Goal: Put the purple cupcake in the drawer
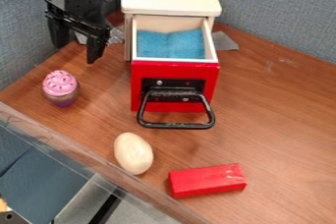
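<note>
Nearest the camera, a red block (207,181) on the tabletop (282,120), near a cream-coloured egg (133,153). Behind them, an open red-fronted drawer (138,78) with blue cloth (169,45) inside. Outside it, a pink-topped, purple-based cupcake (60,88) on the tabletop, with a wide-spread, empty tool (76,53) beyond.

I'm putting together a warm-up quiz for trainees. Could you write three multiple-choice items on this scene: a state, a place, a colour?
1. The drawer is:
A) shut
B) open
C) upside down

2. The cupcake is:
A) in the drawer
B) on the cabinet
C) on the table

3. The block is:
A) red
B) green
C) yellow

Key:
1 B: its blue lining shows from above.
2 C: it stands on the wood, left of the drawer in the picture.
3 A: its top and side are red.
</note>
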`<state>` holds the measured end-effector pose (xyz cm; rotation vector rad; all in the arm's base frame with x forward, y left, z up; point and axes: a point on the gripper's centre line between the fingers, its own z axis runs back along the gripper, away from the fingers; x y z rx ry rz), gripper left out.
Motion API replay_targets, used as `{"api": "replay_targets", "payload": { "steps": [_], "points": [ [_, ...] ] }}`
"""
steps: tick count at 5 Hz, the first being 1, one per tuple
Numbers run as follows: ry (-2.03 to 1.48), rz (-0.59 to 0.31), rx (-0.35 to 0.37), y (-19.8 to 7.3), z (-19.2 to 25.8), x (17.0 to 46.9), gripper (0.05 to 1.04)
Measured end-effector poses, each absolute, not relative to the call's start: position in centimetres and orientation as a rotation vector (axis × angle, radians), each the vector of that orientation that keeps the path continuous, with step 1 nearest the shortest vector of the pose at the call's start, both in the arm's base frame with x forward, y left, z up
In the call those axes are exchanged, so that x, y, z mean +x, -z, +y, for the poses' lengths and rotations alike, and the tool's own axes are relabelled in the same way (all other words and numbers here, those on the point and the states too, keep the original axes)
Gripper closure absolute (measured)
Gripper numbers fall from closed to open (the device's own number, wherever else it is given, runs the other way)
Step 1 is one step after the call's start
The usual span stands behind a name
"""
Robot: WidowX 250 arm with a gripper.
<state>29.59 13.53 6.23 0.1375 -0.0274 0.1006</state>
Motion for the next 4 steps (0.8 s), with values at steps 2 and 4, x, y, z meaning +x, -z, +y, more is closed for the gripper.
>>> {"api": "replay_targets", "payload": {
  "steps": [2, 4],
  "points": [
    [-0.102, 0.005, 0.092, -5.2, 13.2, 28.4, 0.083],
    [-0.071, -0.024, 0.073, -5.9, 13.0, 26.6, 0.083]
  ]
}}
